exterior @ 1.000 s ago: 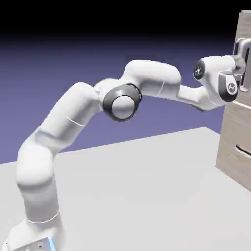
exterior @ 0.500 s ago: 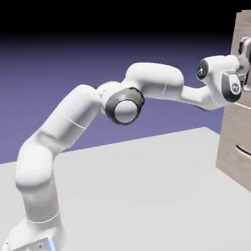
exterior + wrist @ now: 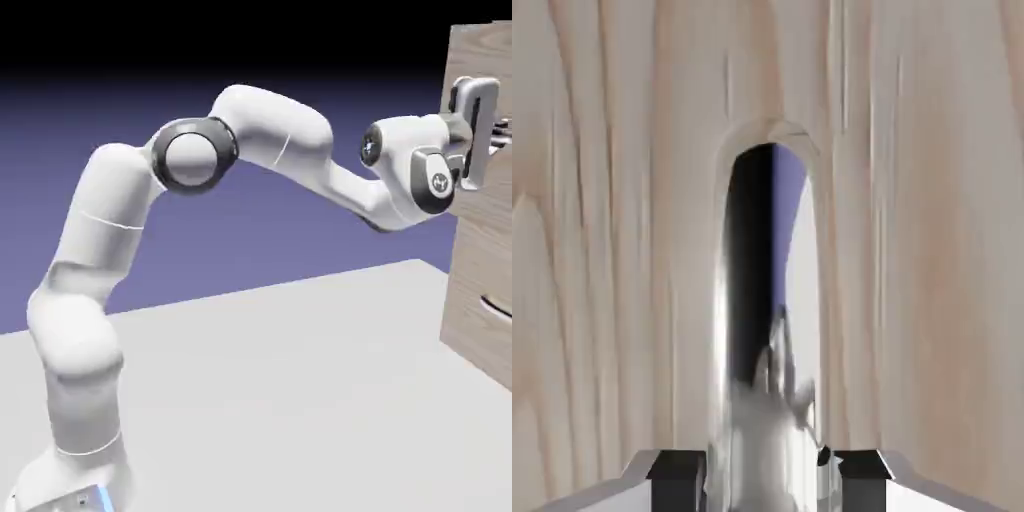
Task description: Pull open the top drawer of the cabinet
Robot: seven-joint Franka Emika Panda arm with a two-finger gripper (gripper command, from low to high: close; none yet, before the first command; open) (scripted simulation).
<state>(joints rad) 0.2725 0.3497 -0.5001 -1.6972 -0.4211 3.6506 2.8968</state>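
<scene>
Cabinet: the cabinet [image 3: 470, 280] is standing at the exterior view's right, rising above the counter [image 3: 280, 400].
Drawer: the drawer [image 3: 482, 55] is forming the top of the cabinet's front and is now jutting out toward the robot, past the lower front [image 3: 482, 245]. Half a second ago its near edge was lying farther to the exterior view's right.
Handle: the handle [image 3: 767, 465] is showing shiny and mirror-like against the wood in the hand view, reaching down between the fingertips.
Gripper: the gripper [image 3: 768, 485] is clamping the handle at the front of the cabinet, a fingertip sitting on each side of the bar.
Arm: the arm [image 3: 110, 210] is bending back more than before, its wrist coming away from the cabinet's lower front and toward the exterior view's left.
Change: the drawer and the wrist are shifting the same way, while the lower front of the cabinet is staying in place.
Meaning: the grip is apparently carrying the pull, so the opening is under way and no longer just being set up.
Progress: the drawer is probably standing partly open; how much travel is remaining in the cabinet, the views are not telling.
Next: the arm is likely needing to keep drawing straight away from the cabinet, holding the grip firm.
Risk: a sideways pull could be making the fingertips slip or the drawer bind.
</scene>
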